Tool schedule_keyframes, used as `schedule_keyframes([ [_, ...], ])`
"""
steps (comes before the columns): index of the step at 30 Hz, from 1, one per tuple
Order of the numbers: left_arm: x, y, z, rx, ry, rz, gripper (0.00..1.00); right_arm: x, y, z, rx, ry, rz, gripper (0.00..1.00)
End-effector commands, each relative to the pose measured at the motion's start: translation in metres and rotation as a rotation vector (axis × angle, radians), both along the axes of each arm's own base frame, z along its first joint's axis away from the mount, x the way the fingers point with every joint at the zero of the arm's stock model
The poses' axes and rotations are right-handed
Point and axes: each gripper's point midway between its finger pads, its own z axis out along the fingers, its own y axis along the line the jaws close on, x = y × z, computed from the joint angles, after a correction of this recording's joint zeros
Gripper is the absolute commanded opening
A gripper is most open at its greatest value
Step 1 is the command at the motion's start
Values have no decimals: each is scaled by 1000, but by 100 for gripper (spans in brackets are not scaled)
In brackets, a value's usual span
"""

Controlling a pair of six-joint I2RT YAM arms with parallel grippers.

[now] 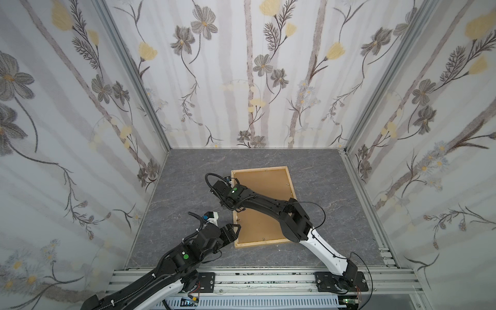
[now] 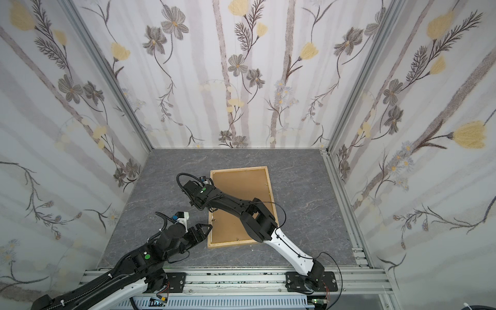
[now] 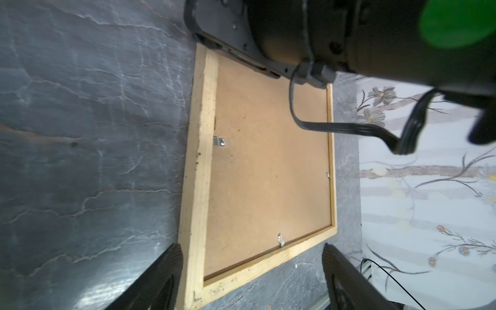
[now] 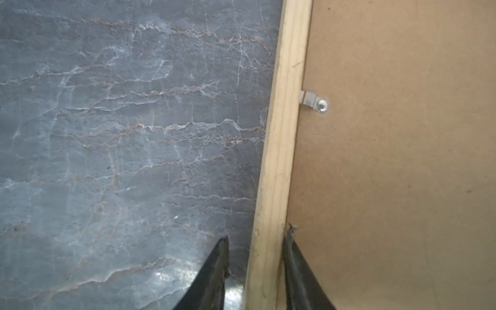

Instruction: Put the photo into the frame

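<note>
The frame [image 1: 259, 168] lies face down on the grey marble surface [image 1: 188, 188], near the middle in both top views. A brown hardboard backing panel [image 4: 402, 161] fills it. You cannot see the photo anywhere; whether it sits under that panel the pictures do not show.

Your right hand [image 4: 257, 241] stands narrow astride the frame's left long rail. One finger is outside over the surface, with a sliver of gap beside the wood, and the other is inside against the panel's edge. It is not clamped yet. Your left hand [image 3: 251, 247] hangs wide and empty over the frame's near left corner.

Judge the frame light and stiff, though its thin strips may twist if you lift by one rail alone. On this smooth surface it will likely slide before it lifts. Take it across a long rail, away from the small metal clips [image 4: 312, 100] that appear to pin the panel, and steady the corner with your left hand. The panel looks rigid but thin, so pry at an edge. Expect the photo to be limp paper, easily creased.
</note>
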Motion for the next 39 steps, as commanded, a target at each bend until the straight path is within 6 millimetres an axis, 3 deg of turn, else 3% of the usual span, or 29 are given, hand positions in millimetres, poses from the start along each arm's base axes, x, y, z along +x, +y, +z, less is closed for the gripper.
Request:
schedule_keyframes([
  [1,-3,4,-11,35,32,5,81,-21,-4,-29,-18,125,7,30],
  [12,2,-5,-23,30,53,-8,81,-25,0,-15,36,136,10,1],
  [22,3,-3,-21,-24,38,3,81,-31,4,21,139,119,28,1],
  [39,11,-10,-10,-95,3,-2,87,-30,15,60,246,86,59,0],
])
